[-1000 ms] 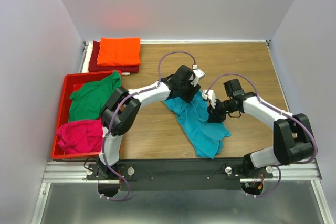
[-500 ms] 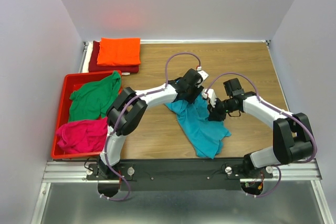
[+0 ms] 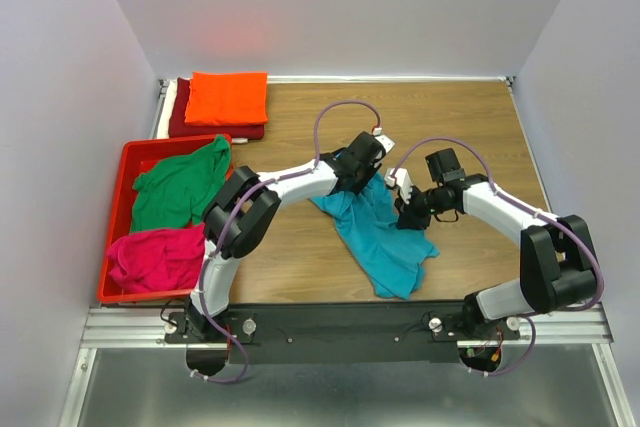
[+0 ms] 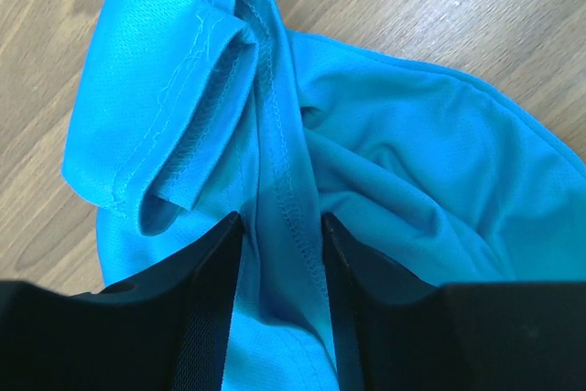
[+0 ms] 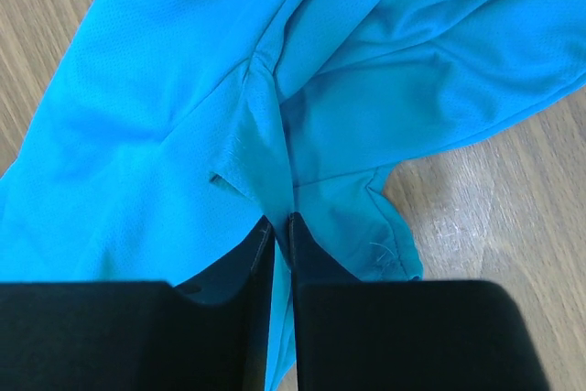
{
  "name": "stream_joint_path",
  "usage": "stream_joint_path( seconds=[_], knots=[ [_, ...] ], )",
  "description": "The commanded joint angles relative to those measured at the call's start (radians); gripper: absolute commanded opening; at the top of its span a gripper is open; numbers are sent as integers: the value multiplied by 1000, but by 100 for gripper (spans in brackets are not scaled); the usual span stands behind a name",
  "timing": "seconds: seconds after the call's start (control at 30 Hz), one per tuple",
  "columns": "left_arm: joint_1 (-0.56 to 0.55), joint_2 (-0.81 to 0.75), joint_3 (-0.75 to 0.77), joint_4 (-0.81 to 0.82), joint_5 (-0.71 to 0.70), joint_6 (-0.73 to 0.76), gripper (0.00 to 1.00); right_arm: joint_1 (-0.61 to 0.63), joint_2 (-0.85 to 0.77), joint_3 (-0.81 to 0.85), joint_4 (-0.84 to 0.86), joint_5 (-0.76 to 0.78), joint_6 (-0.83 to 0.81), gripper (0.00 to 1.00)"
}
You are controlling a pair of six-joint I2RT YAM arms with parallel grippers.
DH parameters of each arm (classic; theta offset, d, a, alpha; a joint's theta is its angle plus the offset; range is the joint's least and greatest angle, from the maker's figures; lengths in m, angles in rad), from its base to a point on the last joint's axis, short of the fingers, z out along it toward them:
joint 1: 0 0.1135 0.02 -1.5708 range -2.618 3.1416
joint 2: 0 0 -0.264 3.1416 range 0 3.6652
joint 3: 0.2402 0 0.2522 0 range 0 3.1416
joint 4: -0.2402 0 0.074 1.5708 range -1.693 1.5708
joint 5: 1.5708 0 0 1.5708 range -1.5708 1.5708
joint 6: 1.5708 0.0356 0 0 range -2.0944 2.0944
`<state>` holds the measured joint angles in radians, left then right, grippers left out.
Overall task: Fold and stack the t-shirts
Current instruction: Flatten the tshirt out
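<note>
A crumpled turquoise t-shirt (image 3: 385, 247) lies on the wooden table between the two arms. My left gripper (image 3: 363, 177) is down on its far end. In the left wrist view that gripper (image 4: 279, 226) stands open, its fingers either side of a stitched seam fold of the turquoise t-shirt (image 4: 394, 144). My right gripper (image 3: 405, 212) is at the shirt's right edge. The right wrist view shows this gripper (image 5: 281, 222) shut on a thin pinched ridge of the turquoise t-shirt (image 5: 165, 116).
A red crate (image 3: 170, 141) at the left holds a green t-shirt (image 3: 180, 187) and a magenta t-shirt (image 3: 150, 257). At the back left, a folded orange t-shirt (image 3: 228, 97) lies on a dark red one (image 3: 185, 125). Bare wood (image 3: 470, 117) shows at the back right.
The left gripper came down and slightly right onto the shirt's far end, and its jaws narrowed. The right gripper's jaws closed on a fold of the shirt.
</note>
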<state>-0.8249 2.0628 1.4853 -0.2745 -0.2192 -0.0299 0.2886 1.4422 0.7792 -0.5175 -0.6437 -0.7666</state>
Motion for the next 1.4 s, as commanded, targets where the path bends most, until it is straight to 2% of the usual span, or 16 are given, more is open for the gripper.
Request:
stream_joint_path(
  seconds=[0.0, 0.27, 0.53, 1.03, 1.37],
  knots=[
    [-3, -33, 4, -22, -28, 2, 48, 7, 10, 23, -1, 13, 9, 16],
    [-2, -82, 6, -51, 1, 5, 53, 7, 9, 26, -1, 21, 12, 13],
    [9, -84, -13, -69, -3, 21, 54, 9, 15, 32, -4, 24, 23, 1],
    [7, -83, -20, -45, 113, 4, 59, 9, 26, 34, -7, 29, 23, 1],
    [7, -20, -28, -45, -34, -5, 59, 7, 29, 35, -7, 27, 24, 1]
  ],
)
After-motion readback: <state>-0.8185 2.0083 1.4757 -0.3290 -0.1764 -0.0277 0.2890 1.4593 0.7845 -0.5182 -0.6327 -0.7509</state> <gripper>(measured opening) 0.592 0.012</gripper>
